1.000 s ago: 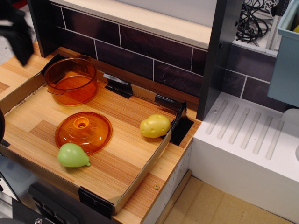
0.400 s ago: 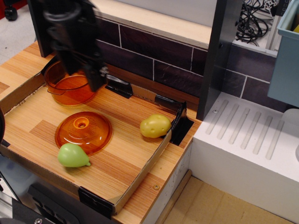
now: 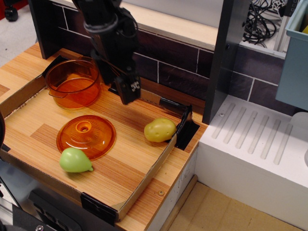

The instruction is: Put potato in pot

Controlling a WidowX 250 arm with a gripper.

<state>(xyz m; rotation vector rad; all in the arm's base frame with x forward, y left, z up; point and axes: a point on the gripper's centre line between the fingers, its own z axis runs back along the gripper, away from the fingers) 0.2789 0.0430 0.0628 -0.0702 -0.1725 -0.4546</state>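
Two toys lie nearest: a green pear (image 3: 75,160) and, at three o'clock of the lid (image 3: 86,135), the potato (image 3: 160,130) on the tabletop (image 3: 125,159). Farther back, at eleven o'clock, stands the pot (image 3: 73,83). The claw (image 3: 128,89) hangs between pot and potato, touching neither; its fingers are apart.

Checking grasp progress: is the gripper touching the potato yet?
Apart. The only view shows the gripper above and left of the potato, with bare wooden tray floor plainly visible between them.

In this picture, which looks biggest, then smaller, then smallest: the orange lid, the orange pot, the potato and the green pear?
1. Lid and pot: look about alike; too close to rank.
2. Potato and pear: also alike, both clearly smaller.
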